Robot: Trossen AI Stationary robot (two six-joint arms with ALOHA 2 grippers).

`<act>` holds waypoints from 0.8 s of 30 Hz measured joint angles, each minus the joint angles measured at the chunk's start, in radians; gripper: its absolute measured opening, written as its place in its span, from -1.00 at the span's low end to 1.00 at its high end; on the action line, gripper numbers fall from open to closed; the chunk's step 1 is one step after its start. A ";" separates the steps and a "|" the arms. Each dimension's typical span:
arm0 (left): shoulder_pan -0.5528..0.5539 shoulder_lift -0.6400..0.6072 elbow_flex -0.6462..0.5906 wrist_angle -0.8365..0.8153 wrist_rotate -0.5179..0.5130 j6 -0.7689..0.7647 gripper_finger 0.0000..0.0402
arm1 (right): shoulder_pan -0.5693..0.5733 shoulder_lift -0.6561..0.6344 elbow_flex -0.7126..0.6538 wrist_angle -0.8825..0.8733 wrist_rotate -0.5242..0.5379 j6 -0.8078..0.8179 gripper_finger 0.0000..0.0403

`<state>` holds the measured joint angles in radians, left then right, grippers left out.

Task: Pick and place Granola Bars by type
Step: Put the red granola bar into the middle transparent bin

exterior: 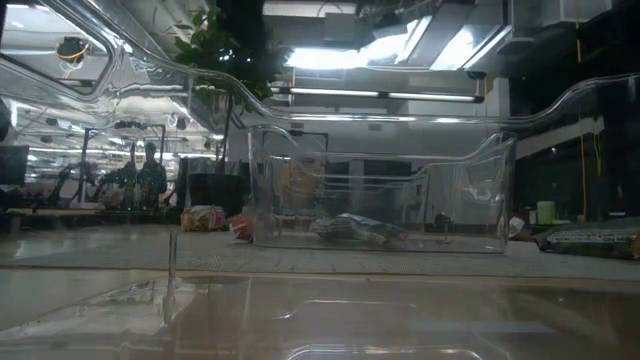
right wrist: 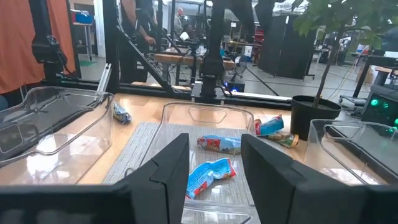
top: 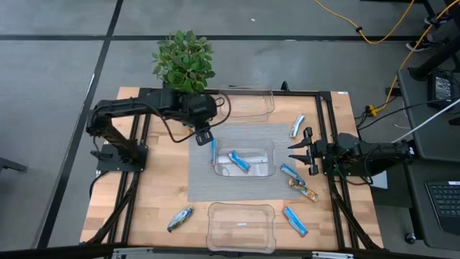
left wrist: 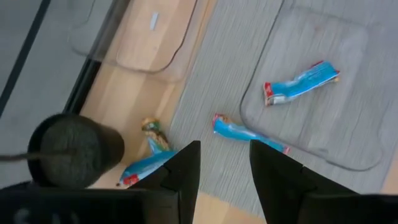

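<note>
On the wooden table [top: 154,198], the left gripper [top: 204,138] hovers with fingers apart above a blue bar [top: 213,152] lying on the mat beside the middle bin, so it should descend straight and pinch the wrapper's middle.

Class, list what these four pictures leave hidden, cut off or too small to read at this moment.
- Print on the granola bars: too small in the high view.
- Bars on the table, low view: hidden behind the near clear bin, which fills the picture.
- Left gripper: finger bases cut off by the left wrist picture's edge.
- Right gripper: finger bases cut off too, in the right wrist view.
</note>
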<state>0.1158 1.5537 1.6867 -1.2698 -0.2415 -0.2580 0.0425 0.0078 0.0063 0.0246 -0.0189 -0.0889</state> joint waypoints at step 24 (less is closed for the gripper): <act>0.013 -0.348 -0.926 0.778 0.131 -0.255 -0.36 | 0.000 0.000 0.000 0.001 0.000 0.055 -0.26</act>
<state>0.1290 1.2053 0.7608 -0.4915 -0.1101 -0.5134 0.0422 0.0082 0.0063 0.0253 -0.0189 -0.0337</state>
